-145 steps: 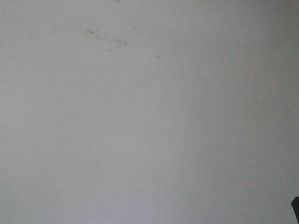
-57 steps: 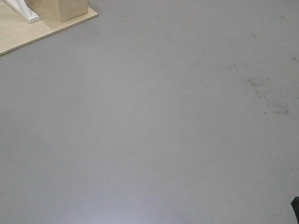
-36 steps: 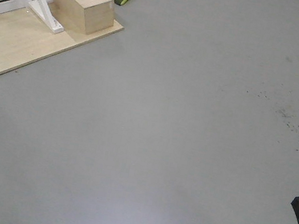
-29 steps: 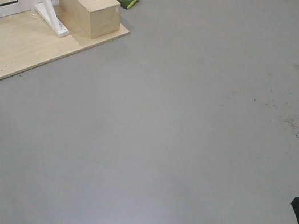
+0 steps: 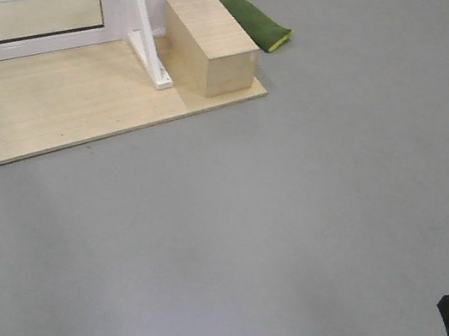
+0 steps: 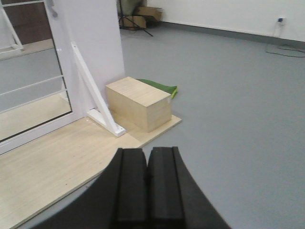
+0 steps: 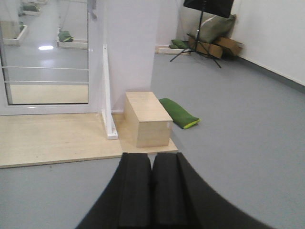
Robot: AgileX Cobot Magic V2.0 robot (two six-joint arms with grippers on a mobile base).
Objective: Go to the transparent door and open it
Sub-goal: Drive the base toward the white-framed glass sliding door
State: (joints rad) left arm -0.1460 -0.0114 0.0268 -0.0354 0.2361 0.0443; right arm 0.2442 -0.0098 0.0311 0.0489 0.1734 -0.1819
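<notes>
The door [image 7: 94, 57] is seen upright at the left on the platform [image 7: 47, 138], its long axis vertical and its glass turned toward the robot. The left gripper [image 6: 147, 186] and right gripper [image 7: 151, 191] are pressed closed, with nothing held.
</notes>
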